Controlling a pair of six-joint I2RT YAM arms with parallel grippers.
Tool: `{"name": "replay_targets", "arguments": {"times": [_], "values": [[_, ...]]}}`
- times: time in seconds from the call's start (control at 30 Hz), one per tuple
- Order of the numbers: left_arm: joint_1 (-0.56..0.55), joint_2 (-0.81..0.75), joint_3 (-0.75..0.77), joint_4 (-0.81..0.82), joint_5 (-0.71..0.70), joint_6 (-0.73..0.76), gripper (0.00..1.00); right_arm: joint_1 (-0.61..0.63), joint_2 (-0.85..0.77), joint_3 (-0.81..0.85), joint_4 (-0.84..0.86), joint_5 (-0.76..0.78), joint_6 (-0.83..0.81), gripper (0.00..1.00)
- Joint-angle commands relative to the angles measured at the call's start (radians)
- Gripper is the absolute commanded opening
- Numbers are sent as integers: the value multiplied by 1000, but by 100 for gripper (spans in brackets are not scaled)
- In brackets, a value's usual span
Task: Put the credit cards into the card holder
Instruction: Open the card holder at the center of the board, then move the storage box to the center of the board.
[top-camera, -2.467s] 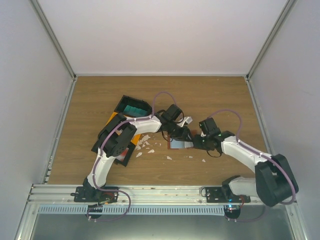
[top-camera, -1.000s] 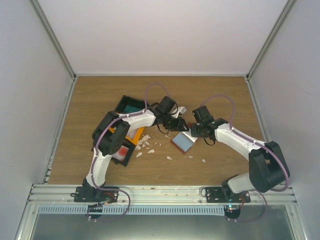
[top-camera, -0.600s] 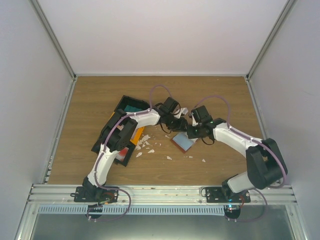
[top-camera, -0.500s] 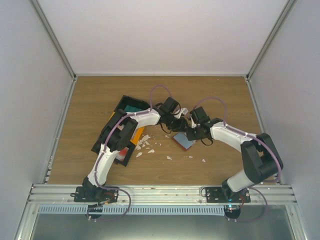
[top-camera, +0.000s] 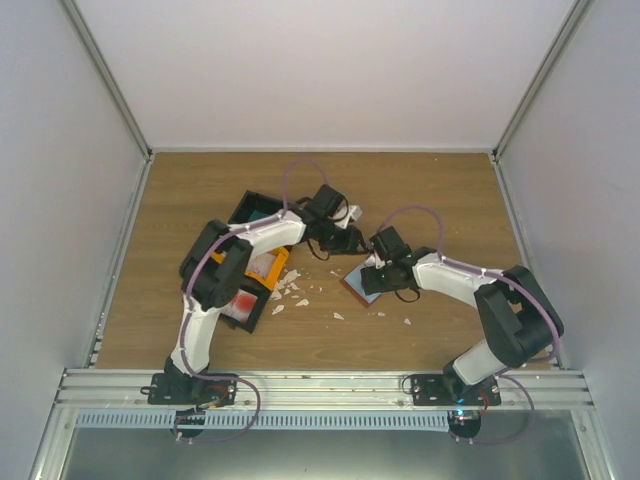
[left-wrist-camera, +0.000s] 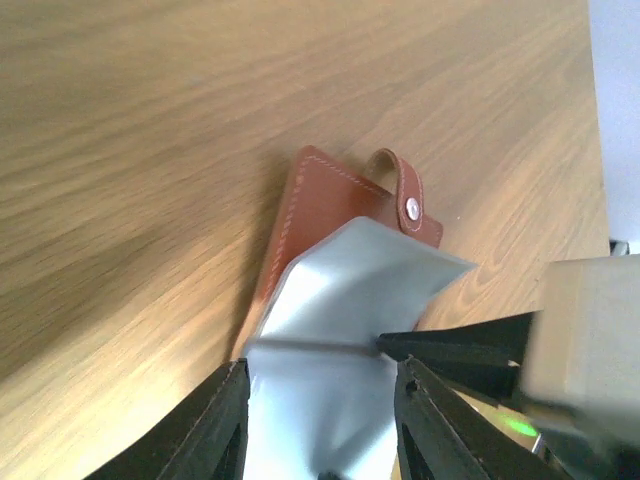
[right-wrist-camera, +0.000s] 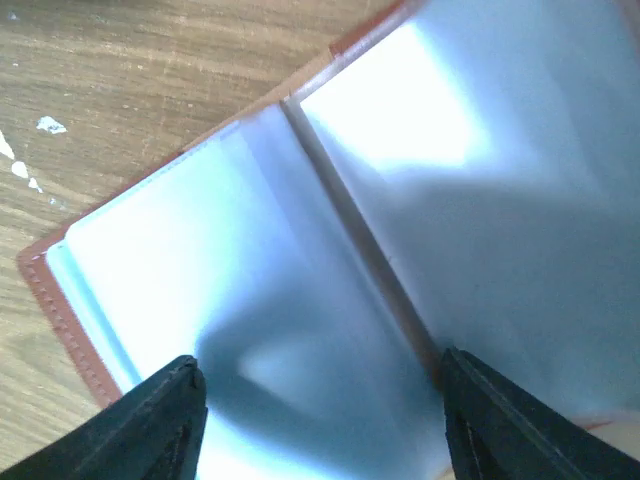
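Now | card holder (right-wrist-camera: 180, 280) open | right jaws wide, empty | left jaws astride pocket (left-wrist-camera: 330, 330), grip unclear

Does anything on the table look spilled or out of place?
Yes. Small white scraps lie scattered on the table between the black bins and the open card holder, like debris; what they are is unclear.

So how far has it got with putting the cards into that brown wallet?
Early. Done: the reddish-brown leather card holder lies open on the wooden table. In hand: the left gripper straddles a raised pale pocket leaf; the right gripper hangs open above the pockets. Left: no card shows in any visible pocket; teal plastic credit cards sit in a black plastic bin.
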Motion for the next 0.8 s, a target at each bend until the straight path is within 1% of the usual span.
{"name": "replay_targets", "arguments": {"times": [0.0, 0.17, 0.27, 0.4, 0.5, 0.63, 0.7, 0.77], "values": [[30, -231, -98, -73, -194, 32, 44, 49, -37, -86, -30, -15, 183, 67], [48, -454, -267, -200, -427, 7, 53, 79, -74, -103, -2, -41, 353, 68], [62, -594, -383, -284, -542, -25, 60, 97, -73, -98, 23, -67, 417, 68], [71, -762, -506, -420, -642, -87, 67, 113, -62, -92, 55, -98, 444, 68], [85, -837, -573, -536, -690, -141, 70, 115, -45, -91, 63, -106, 444, 68], [100, -906, -660, -569, -755, -210, 79, 115, -32, -100, 79, -116, 445, 67], [112, -910, -699, -550, -753, -221, 78, 115, -32, -105, 86, -115, 446, 67], [121, -889, -727, -525, -759, -231, 71, 116, -30, -109, 89, -115, 447, 67]]}}
